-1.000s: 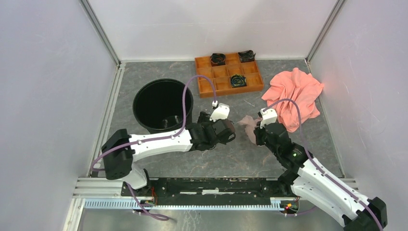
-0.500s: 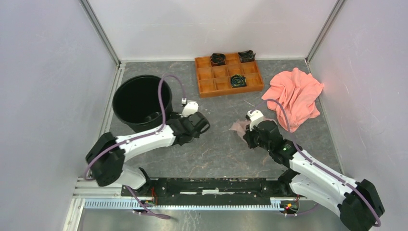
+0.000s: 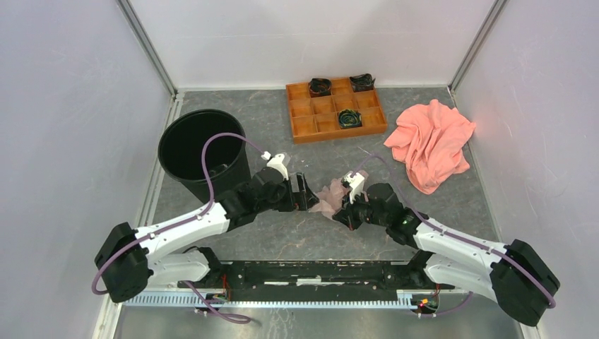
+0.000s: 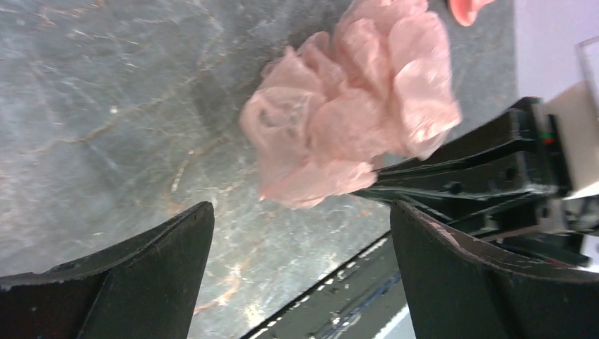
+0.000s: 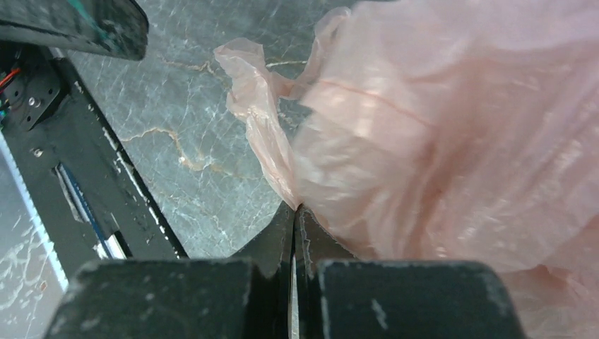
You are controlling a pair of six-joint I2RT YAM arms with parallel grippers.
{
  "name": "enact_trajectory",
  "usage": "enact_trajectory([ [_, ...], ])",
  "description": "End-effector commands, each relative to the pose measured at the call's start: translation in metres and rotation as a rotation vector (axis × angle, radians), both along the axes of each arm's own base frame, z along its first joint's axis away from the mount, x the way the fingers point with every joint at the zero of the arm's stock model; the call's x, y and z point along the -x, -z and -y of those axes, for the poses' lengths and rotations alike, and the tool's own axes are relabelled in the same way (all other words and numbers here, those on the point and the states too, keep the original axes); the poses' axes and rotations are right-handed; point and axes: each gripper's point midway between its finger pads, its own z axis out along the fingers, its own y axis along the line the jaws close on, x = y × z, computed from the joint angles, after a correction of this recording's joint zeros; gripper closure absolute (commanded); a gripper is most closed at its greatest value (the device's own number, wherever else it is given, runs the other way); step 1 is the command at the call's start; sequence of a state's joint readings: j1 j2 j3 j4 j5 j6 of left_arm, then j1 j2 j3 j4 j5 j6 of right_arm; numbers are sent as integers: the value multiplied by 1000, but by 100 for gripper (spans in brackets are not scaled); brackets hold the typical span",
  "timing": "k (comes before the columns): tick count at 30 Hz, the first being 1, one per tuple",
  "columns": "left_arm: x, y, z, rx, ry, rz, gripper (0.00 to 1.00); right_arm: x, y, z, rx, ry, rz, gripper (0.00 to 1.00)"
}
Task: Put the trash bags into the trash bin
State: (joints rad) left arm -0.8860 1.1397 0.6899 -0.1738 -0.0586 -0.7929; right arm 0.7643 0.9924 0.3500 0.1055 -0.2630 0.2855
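Note:
The crumpled, translucent pale pink trash bag (image 3: 329,198) hangs between the two grippers over the table's middle. My right gripper (image 3: 342,211) is shut on its edge; in the right wrist view the bag (image 5: 438,134) bulges from the closed fingertips (image 5: 295,212). My left gripper (image 3: 305,193) is open and empty, facing the bag from the left; in the left wrist view the bag (image 4: 350,116) hangs ahead of the spread fingers (image 4: 152,265), with the right gripper's black body behind it. The black trash bin (image 3: 201,150) stands at the left, behind the left arm.
An orange compartment tray (image 3: 335,110) with black rolls in three cells sits at the back. A salmon-pink cloth (image 3: 432,141) lies crumpled at the right. The black rail (image 3: 318,272) runs along the near edge. Walls close in left, right and back.
My right gripper has carried the bag left and nearer, toward the middle. My left arm swung left, the bin shifting left with it, then turned its gripper toward the bag and opened it.

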Motion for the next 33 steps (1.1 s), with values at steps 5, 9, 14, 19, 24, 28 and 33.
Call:
enact_trajectory([
  [5, 12, -21, 34, 282, 6, -89, 2, 12, -4, -14, -107, -28, -14, 100],
  [9, 18, -5, 36, 257, 16, -118, 10, 13, -3, -14, -127, -15, -15, 100],
  [14, 21, 22, 33, 213, 2, -146, 20, 16, -1, -16, -123, -33, -20, 100],
  [19, 15, 36, 37, 183, -5, -151, 39, 19, 1, -17, -115, -49, -29, 100],
  [24, 11, 48, 33, 136, -19, -139, 63, 23, 5, -16, -103, -55, -40, 98],
  [28, 10, 53, 23, 91, -31, -119, 85, 26, 12, -13, -85, -56, -53, 93],
  [33, 9, 55, 2, 2, -51, -71, 98, 20, 18, -3, 16, -38, -40, 60],
])
